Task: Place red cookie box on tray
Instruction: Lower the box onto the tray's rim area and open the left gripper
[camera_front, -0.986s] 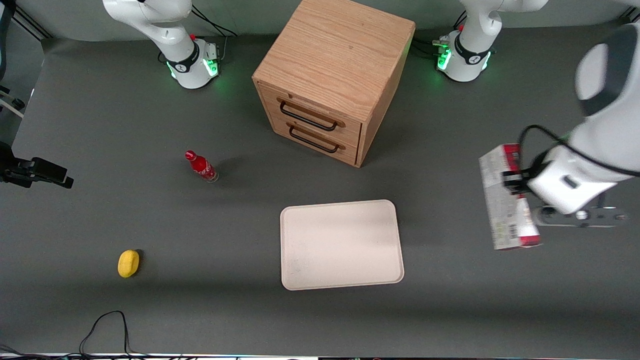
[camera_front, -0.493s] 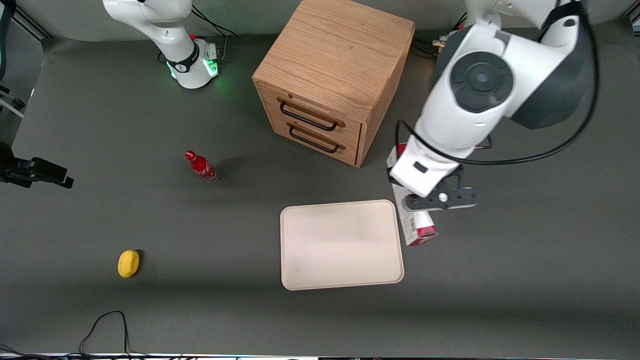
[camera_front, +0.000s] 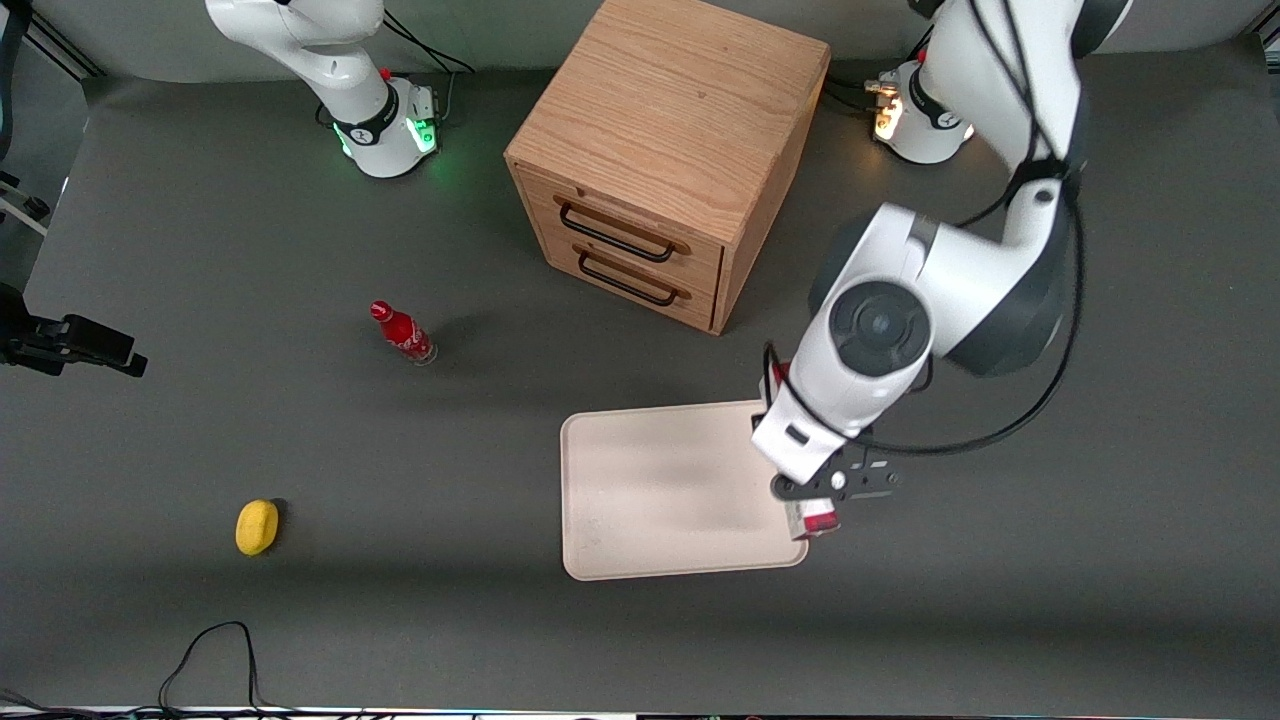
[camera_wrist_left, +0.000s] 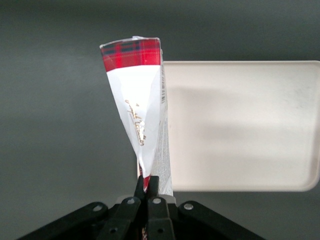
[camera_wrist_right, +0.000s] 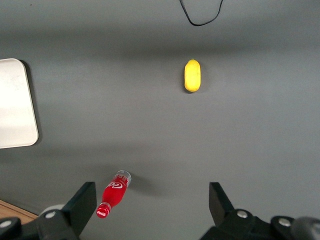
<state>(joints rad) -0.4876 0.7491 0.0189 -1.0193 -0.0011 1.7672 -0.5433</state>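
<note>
- One end effector (camera_wrist_left: 146, 192) is at work; we find its two fingers (camera_wrist_left: 153, 186) pinched tight on the edge of the red cookie box (camera_wrist_left: 141, 112), with almost no gap between them.
- We note in the front view that the end effector (camera_front: 812, 497) hangs above the edge of the tray (camera_front: 640, 570) that faces the working arm's end of the surface, near the tray corner farthest from the camera.
- We see the red cookie box held edge-on in the wrist view, its tartan-red end away from the fingers and its pale printed face turned sideways. It is clear of the tray floor and straddles the tray rim, part over the tray and part over the bare surface.
- In the front view only the two ends of the box (camera_front: 820, 522) show, on either side of the wrist; the arm covers the rest.
- The tray (camera_wrist_left: 240, 125) lies flat on the dark grey surface (camera_front: 1000, 560), and we record nothing resting on it.
- A wooden two-drawer cabinet (camera_front: 670, 150) stands farther from the camera than the tray.
- We log a small red bottle (camera_front: 402, 333) toward the parked arm's end, standing in front of the cabinet line.
- A yellow lemon-like object (camera_front: 257, 527) lies nearer the camera than the bottle, well apart from the tray.
</note>
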